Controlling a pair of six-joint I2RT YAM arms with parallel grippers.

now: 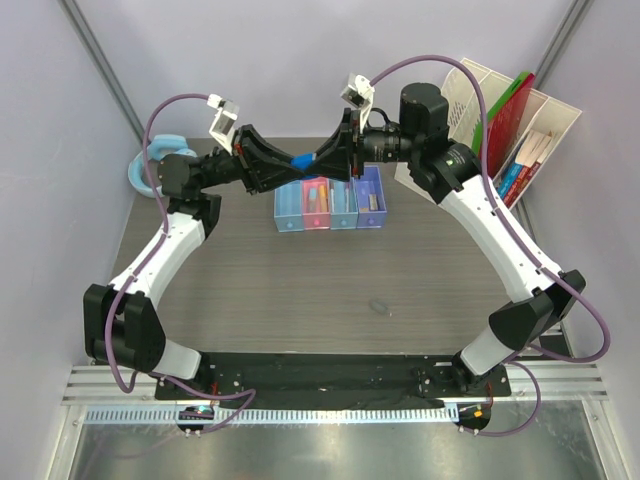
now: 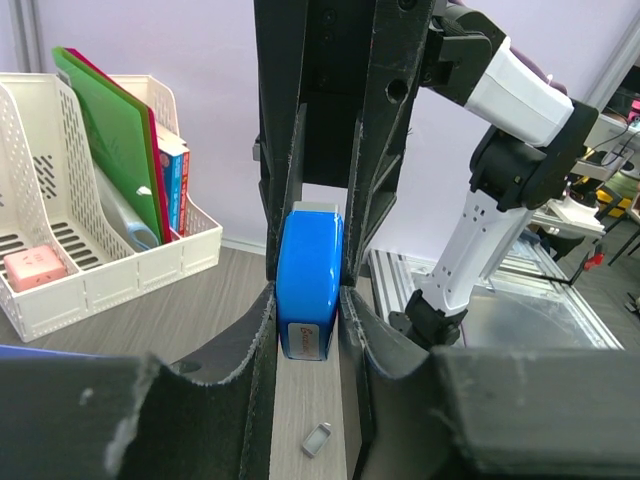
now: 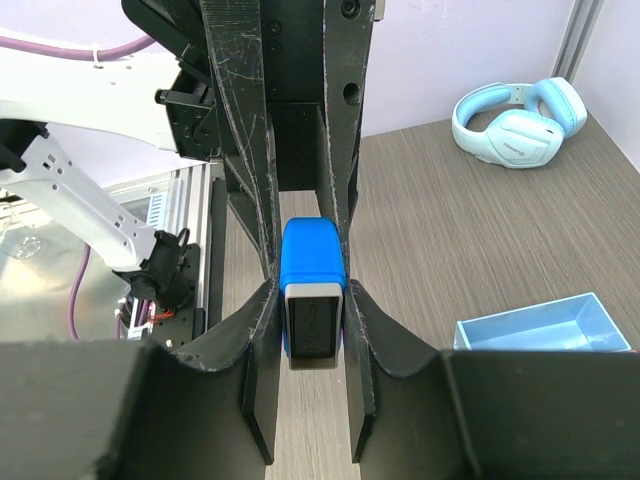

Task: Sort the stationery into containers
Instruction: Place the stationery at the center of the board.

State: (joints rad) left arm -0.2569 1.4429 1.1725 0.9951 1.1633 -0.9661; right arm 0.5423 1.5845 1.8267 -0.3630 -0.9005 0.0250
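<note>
The left gripper point(image 2: 307, 300) and right gripper point(image 3: 313, 300) meet tip to tip toward 12 o'clock on the table point(image 1: 300, 290). Each is narrowed to a slim gap and clamped on opposite ends of the same blue block point(image 1: 301, 161). The block hangs in the air above the containers point(image 1: 330, 205), over their 9 o'clock end. It is glossy plastic, rounded like a capsule, with a flat pale-grey end face and a dark label panel. The fingers point(image 3: 262, 380) are matte black, scuffed with pale scratches and rough along the edges, pressing flat on the block's sides. The containers are translucent rectangular bins in a row; the table is grey wood-grain.
</note>
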